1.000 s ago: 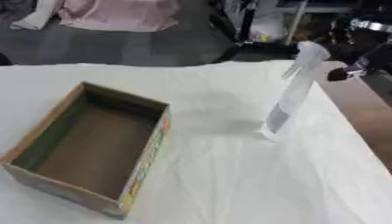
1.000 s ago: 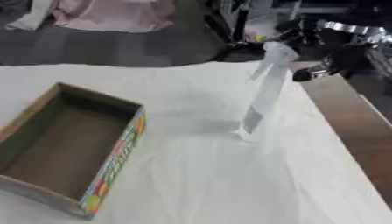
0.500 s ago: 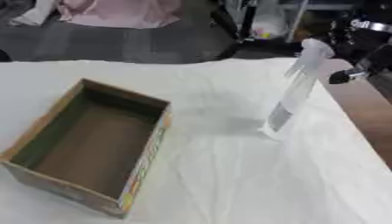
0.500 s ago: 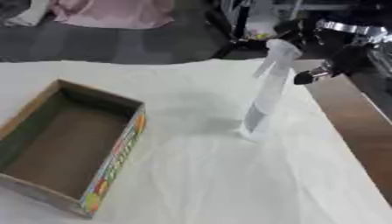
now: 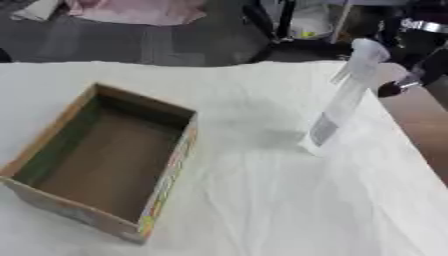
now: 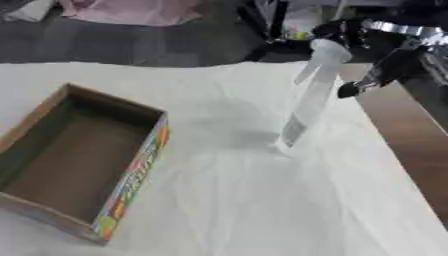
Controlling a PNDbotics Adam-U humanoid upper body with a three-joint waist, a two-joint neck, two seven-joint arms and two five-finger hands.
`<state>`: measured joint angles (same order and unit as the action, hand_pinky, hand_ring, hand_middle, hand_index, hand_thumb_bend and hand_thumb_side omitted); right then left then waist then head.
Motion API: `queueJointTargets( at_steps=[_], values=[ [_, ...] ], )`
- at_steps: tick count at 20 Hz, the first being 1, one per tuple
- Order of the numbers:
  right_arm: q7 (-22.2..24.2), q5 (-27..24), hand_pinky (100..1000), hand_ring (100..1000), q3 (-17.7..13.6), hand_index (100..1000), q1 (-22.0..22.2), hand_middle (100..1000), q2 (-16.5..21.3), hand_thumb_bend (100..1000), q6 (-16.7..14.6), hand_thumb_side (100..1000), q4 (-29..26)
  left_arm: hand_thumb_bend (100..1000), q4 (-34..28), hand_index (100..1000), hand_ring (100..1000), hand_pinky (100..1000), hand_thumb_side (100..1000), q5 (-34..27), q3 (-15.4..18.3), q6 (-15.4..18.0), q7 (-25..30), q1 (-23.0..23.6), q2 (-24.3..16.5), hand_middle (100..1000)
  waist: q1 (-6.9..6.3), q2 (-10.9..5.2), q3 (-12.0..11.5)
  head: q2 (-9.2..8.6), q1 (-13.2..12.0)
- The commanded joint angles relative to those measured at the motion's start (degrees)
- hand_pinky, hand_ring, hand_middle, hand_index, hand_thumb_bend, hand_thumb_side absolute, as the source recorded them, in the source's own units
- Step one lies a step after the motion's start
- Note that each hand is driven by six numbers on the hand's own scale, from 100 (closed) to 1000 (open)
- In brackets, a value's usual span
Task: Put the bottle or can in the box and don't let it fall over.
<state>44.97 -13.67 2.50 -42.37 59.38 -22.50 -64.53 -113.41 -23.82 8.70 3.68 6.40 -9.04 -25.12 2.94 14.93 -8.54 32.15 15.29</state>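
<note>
Standing spray bottle [image 6: 308, 100] beside right hand [image 6: 382, 70], apart from box [image 5: 105, 155].

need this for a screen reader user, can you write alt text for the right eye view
A tall clear spray bottle stands on a table covered in white cloth, with the robot's black right hand just to its right, apparently not gripping it. An open, empty cardboard box sits to the left, well apart from the bottle.

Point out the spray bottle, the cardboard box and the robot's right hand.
spray bottle [image 6: 308, 102], right eye view, on its clear body.
cardboard box [image 5: 171, 167], left eye view, on its printed right wall.
right hand [image 6: 378, 75], right eye view, on a dark finger beside the bottle.
</note>
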Motion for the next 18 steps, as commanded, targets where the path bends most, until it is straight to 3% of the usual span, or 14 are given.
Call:
queueJointTargets(
  at_steps=[1, 18],
  values=[
    [6.3, 0.0, 879, 895, -0.5, 888, -0.7, 961, 1.9, 705, -6.1, 203, -1.2, 130, -1.2, 827, 553, 610, 794, 0.3, 0.5, 0.0, 0.2, -0.7, -0.7, 586, 0.05, -0.62, -0.1, 0.0, 0.2],
    [7.0, -1.6, 819, 831, 0.2, 858, -0.9, 915, 0.9, 681, -3.5, 172, -2.4, 132, -1.2, 827, 551, 610, 794, 0.3, 0.6, -0.1, 0.3, -1.0, -0.4, 585, 0.46, -0.11, -0.5, 0.11, -0.3]
  ],
)
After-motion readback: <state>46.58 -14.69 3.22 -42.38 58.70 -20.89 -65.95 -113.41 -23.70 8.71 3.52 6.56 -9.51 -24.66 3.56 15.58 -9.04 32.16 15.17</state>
